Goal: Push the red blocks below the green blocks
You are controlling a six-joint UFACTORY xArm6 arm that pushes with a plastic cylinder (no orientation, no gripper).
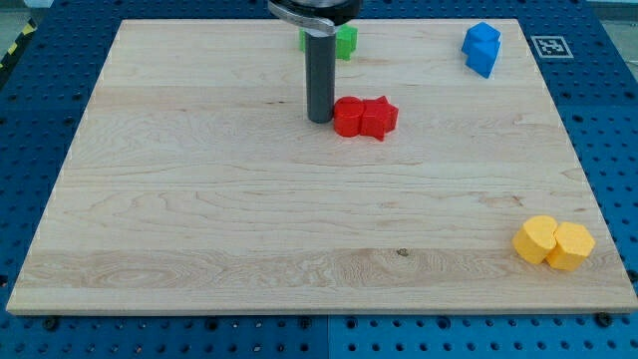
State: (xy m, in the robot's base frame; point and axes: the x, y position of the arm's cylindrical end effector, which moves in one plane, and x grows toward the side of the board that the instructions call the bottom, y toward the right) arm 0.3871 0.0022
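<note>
Two red blocks sit together near the board's top middle: a round red block (347,117) on the left and a star-like red block (378,117) touching it on the right. Green blocks (345,41) lie at the view's top, partly hidden behind my rod, so their shapes and number cannot be told. My tip (320,119) rests on the board just left of the round red block, at or very near contact, and below the green blocks.
Blue blocks (481,48) stand close together at the top right. Two yellow blocks (553,241) sit together at the bottom right, near the wooden board's right edge (594,199). A marker tag (547,45) lies off the board's top right corner.
</note>
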